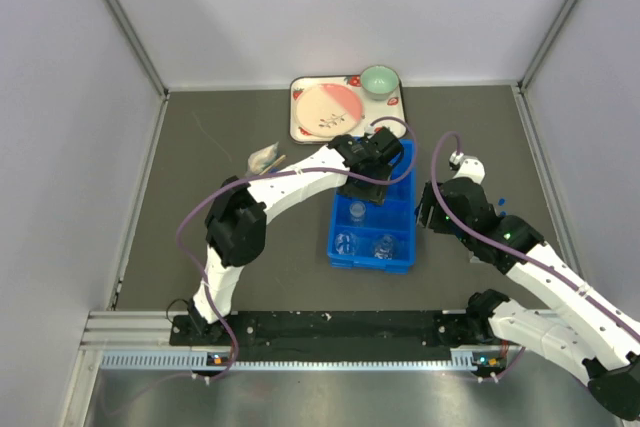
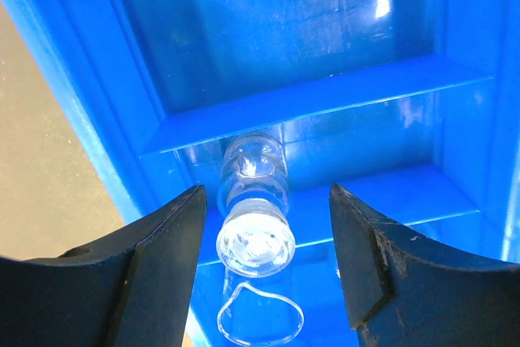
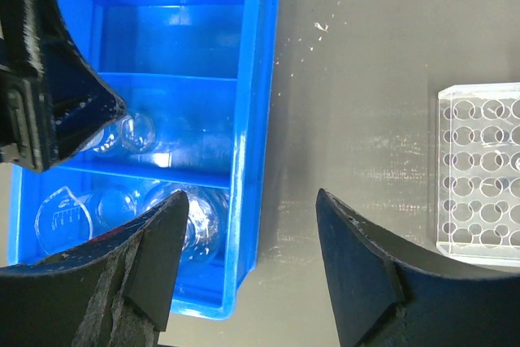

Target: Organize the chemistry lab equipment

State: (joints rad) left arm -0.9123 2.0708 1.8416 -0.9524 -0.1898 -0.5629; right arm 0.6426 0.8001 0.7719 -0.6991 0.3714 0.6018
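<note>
**Left jaws spread over glassware in the blue bin**

The small clear glass beaker (image 2: 254, 225) sits in a middle compartment of the blue plastic divided bin (image 1: 372, 267), close against one of its dividers. I can't tell whether it is upright or tipped; one round end faces the left wrist camera. The left gripper (image 2: 264, 201) hangs right over it with its jaws spread, one to each side of the glass and a clear gap on both, so nothing is pinched.

In the next compartment, nearer the arms' edge, are more clear glass pieces, among them a graduated clear glass beaker with a pouring lip (image 3: 63, 215).

The bin lies around the middle of the dark grey surface (image 1: 200, 147), its long side running from the near edge toward the far edge.

The right gripper (image 3: 244, 217) hovers over the bin's right wall and the bare surface beside it. Its jaws are also spread, with nothing between them.

A clear rectangular tube rack (image 3: 479, 168), full of round holes, stands on the surface apart from the bin, toward the right edge.

At the far edge, just beyond the bin, I see the strawberry-print tray (image 1: 300, 127) carrying a pink plate (image 1: 328, 110) and a green bowl (image 1: 380, 80).
</note>
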